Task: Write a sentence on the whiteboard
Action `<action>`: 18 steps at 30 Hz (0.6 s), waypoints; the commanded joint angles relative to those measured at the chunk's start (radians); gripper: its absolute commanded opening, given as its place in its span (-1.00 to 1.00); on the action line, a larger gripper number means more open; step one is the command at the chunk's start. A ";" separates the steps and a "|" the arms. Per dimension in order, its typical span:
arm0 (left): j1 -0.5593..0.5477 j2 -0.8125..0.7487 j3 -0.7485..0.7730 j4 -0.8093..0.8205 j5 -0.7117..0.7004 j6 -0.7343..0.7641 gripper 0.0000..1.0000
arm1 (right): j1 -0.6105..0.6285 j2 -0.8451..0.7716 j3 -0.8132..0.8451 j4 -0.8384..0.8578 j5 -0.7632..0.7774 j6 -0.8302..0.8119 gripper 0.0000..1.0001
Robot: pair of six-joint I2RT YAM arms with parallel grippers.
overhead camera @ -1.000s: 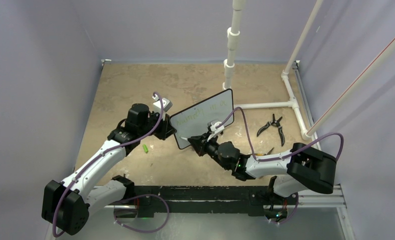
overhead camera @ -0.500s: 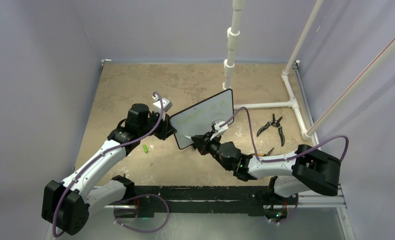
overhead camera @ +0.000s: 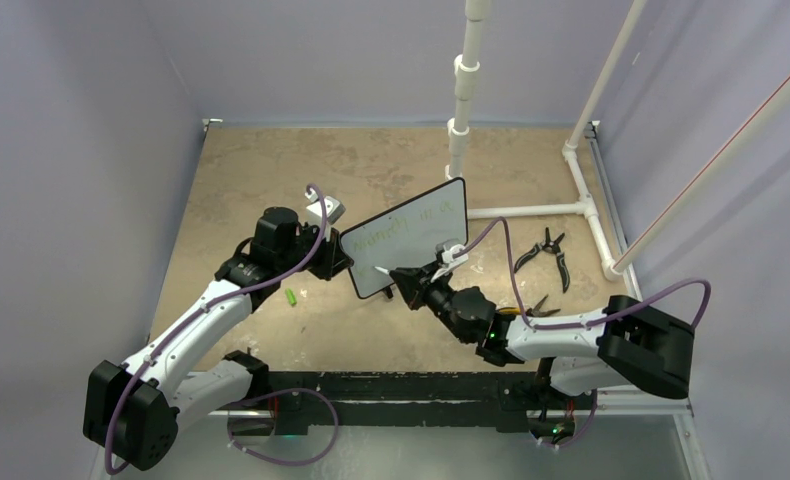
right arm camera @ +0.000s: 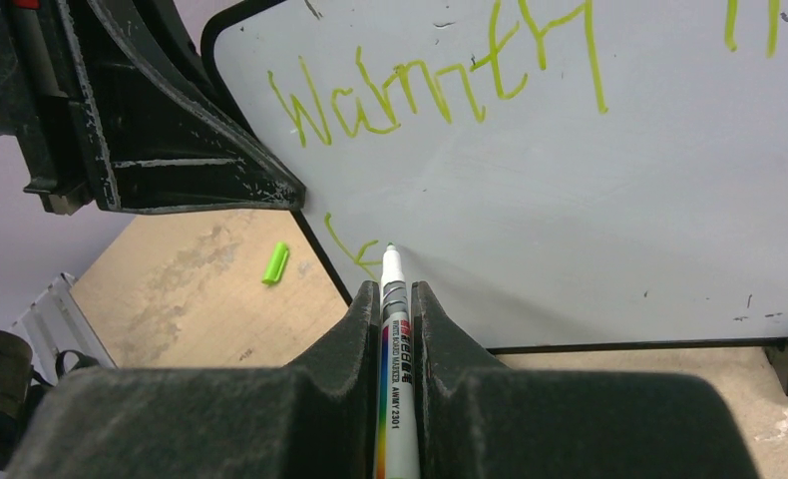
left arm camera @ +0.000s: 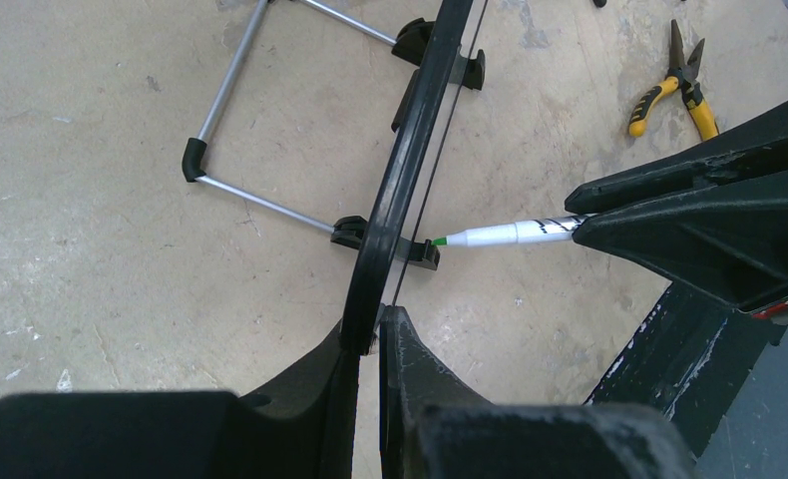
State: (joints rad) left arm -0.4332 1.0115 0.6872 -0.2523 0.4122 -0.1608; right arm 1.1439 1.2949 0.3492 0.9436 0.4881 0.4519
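I see the left gripper (left arm camera: 368,337) pressed together on the side edge of the whiteboard (overhead camera: 408,243). The thin black frame runs straight out from between its two fingers. The board stands upright and a little turned, and its small black feet seem to rest on the table (overhead camera: 261,170). The right gripper (right arm camera: 397,295) faces the white side of the board, close in front of it, and it pinches a marker (right arm camera: 398,349) between its fingers. The marker points forward out of the jaws, and its tip is at the board's surface, low and near the corner that the left gripper holds. I cannot tell for sure if the tip really touches. The sentence (right arm camera: 430,85) is in yellow-green strokes. Above the tip is a word that reads like "Warmth", and further to the upper right of the right gripper more strokes are cut off by the edge of the view. Just left of the tip there are a few short green strokes, lower than the first line. A green cap (overhead camera: 291,296) lies on the table near the left gripper, on its near side. Black pliers (overhead camera: 546,250) lie to the right of the right gripper, well apart from it, and yellow-handled pliers (left arm camera: 684,85) lie closer to that arm. A white pipe frame (overhead camera: 459,120) stands beyond both grippers, behind the board.
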 commanded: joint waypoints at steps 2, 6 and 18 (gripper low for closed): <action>0.001 -0.014 0.029 0.016 -0.004 0.014 -1.00 | -0.004 0.017 0.047 0.035 0.031 -0.023 -1.00; 0.001 -0.016 0.027 0.016 -0.003 0.013 -1.00 | -0.004 0.044 0.067 0.029 0.036 -0.027 -1.00; 0.001 -0.019 0.028 0.015 -0.003 0.014 -1.00 | -0.004 0.072 0.074 -0.045 0.071 0.003 -1.00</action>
State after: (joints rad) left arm -0.4332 1.0111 0.6872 -0.2527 0.4114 -0.1608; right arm 1.1442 1.3560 0.3935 0.9279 0.5060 0.4484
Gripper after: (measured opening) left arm 0.089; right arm 0.112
